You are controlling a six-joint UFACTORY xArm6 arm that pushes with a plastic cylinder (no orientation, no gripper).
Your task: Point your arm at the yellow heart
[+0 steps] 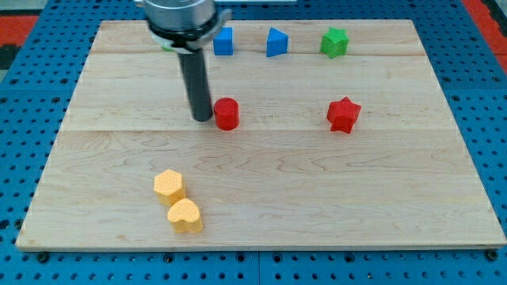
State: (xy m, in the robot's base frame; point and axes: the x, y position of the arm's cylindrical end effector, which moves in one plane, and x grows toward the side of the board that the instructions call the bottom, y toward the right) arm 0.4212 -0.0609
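Yellow heart [185,214] near the surface's [317,198] bottom edge, lobes toward the view's top, my tip [203,119] far above, beside the red cylinder [226,113], no claw seen.

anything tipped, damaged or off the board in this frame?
Nothing stands out. All eight blocks sit flat on the wooden board. My tip rests just left of the red cylinder, well above the yellow heart, which touches the yellow hexagon.

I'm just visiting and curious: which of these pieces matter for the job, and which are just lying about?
Part of the job:
yellow heart
my tip, beside the red cylinder

Just lying about:
yellow hexagon
red cylinder
red star
green star
other green block, partly hidden
two blue blocks
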